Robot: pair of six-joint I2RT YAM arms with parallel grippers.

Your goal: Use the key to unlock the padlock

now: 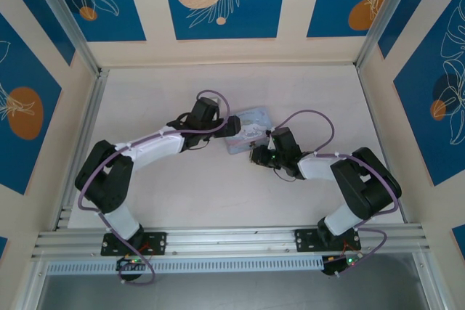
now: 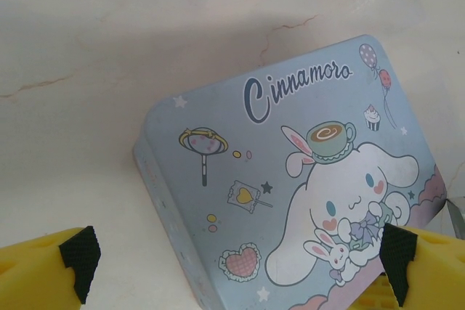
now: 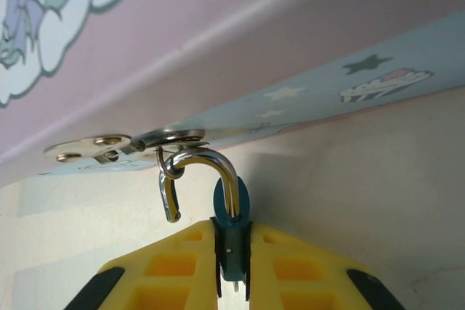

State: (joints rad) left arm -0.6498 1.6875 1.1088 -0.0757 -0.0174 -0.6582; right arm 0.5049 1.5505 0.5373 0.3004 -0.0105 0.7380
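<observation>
**Padlock** (image 3: 231, 205). Teal body, steel shackle (image 3: 218, 163).
- Place: at the near side of the tin (image 1: 254, 117), mid-table. It hangs by the shackle from the tin's hasp (image 3: 109, 147).
- Condition: one shackle leg enters the body. The other ends free in the air to the left, apart from the body, so I judge the lock already sprung.
- The keyhole end is buried between the fingers, so I cannot tell whether the key sits in it.

**Right gripper** (image 3: 231, 241). It reaches in from the near right. The yellow fingers are pressed onto the two flat faces of the body, pinching it edge-on and upright.

**Left gripper** (image 2: 240, 259). It hovers over the tin's lid from the far left. The fingers are spread wide and hold nothing. They do not touch the lid.

**Handling note** (my judgement). The step in hand looks like working the opened shackle clear of the hasp.
- Hold the pinch firm and low on the body, because so small a body could twist or slip out.
- Swing the body so the free leg follows the shackle's own curve back through the hasp.
- Go slowly. A straight tug would likely drag the light tin along.
- Bring the left fingers down against the tin to steady it first.
</observation>
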